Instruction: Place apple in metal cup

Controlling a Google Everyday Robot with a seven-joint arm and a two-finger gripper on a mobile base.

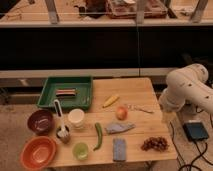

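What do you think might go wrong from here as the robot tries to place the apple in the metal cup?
The metal cup appears to hold a white utensil already, so the apple may not seat and could roll away. The gripper hangs beside the edge of the table at the view's right, far from both; the carry across passes near the cream cup and green chili pepper, which might get bumped.

Wooden table [142, 92] left of the gripper [167, 113], which hangs beside its right edge; dark wall [90, 50] behind; pale floor [12, 107].
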